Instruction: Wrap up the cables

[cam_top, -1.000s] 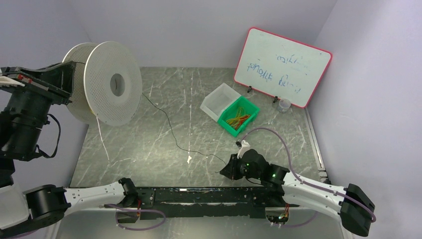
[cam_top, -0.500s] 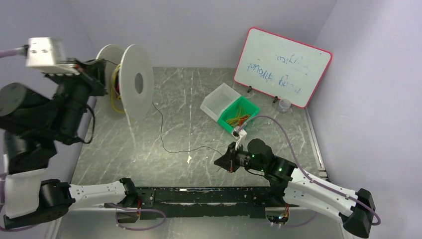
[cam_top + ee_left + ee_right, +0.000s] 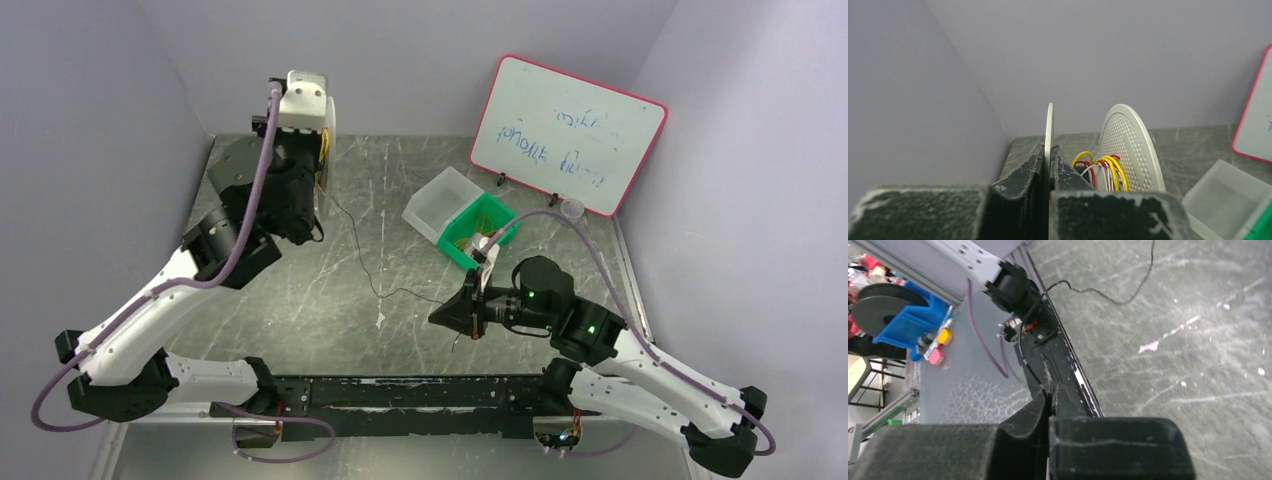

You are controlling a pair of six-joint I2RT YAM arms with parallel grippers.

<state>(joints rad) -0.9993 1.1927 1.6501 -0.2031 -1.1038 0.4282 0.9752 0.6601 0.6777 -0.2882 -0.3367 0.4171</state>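
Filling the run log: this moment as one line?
left gripper: shut on spool | right gripper: shut on black cable | black cable: trails from spool across table

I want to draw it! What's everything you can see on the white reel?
The white reel looks like plastic: two round discs, one dotted with tiny holes. Yellow, red and white wires are wound between them. It is held up in the air, well above the back-left part of the table. The left pincer is shut on one disc's thin rim.
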